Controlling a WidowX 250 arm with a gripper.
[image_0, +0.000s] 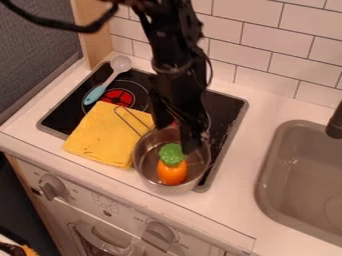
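The black gripper (176, 137) hangs over the back of a metal pot (149, 172), its fingers apart and nothing held between them. One finger is at the pot's back left rim, and the other reaches down over its right part. An orange carrot-like toy with a green top (172, 171) lies in the pot, just in front of the gripper. The pot stands at the front right of the black stove top (226, 109), its wire handle pointing to the back left. A folded yellow cloth (105, 136) lies left of the pot, partly under the handle.
A spoon with a light blue handle (97, 94) lies at the stove's back left, near a red-lit burner (118, 98). To the right are a grey sink (266, 172) and a dark faucet (336, 122). A tiled wall (267, 42) rises behind; knobs (160, 234) line the front.
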